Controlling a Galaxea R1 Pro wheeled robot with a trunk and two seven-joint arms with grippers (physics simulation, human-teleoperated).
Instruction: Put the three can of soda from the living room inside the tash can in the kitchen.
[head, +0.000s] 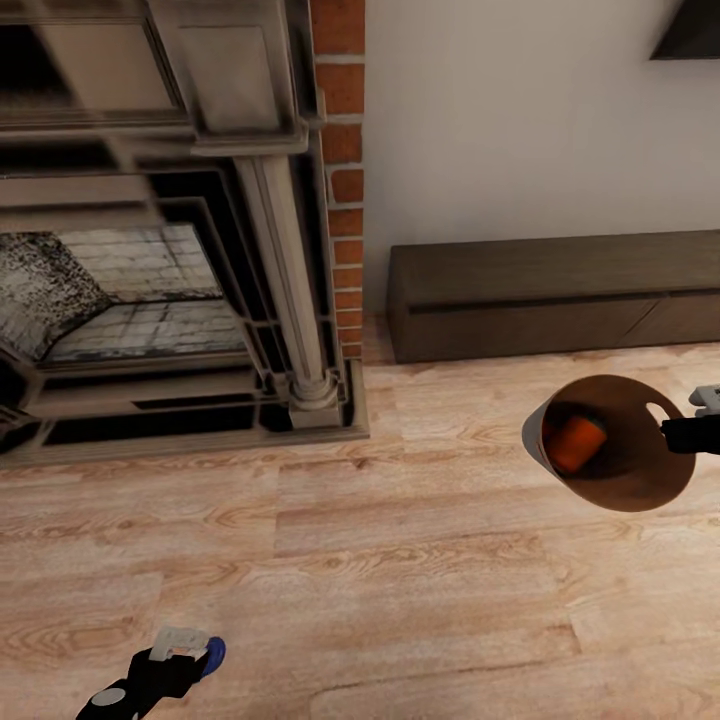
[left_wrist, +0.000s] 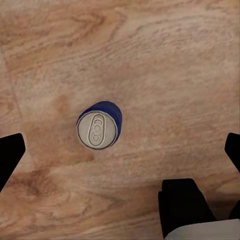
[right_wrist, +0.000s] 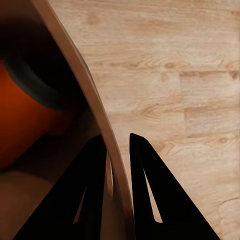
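Observation:
A dark blue can of soda (left_wrist: 99, 127) stands upright on the wood floor, seen top-down between the wide-apart fingers (left_wrist: 10, 155) of my open left gripper (left_wrist: 122, 147). In the head view that gripper (head: 185, 650) hovers at the bottom left, with the blue can (head: 213, 655) right beside it. My right gripper (head: 680, 432) is shut on the rim of the tash can (head: 640, 480), which tilts toward the camera. An orange can of soda (head: 578, 443) lies inside it. In the right wrist view, my right gripper (right_wrist: 116, 160) pinches the bin wall (right_wrist: 75, 65), the orange can (right_wrist: 25, 120) behind it.
A fireplace (head: 150, 290) with a brick column (head: 340, 150) fills the left of the living room wall. A long dark low cabinet (head: 550, 295) runs along the wall at the right. Light wood floor (head: 400, 580) stretches between both arms.

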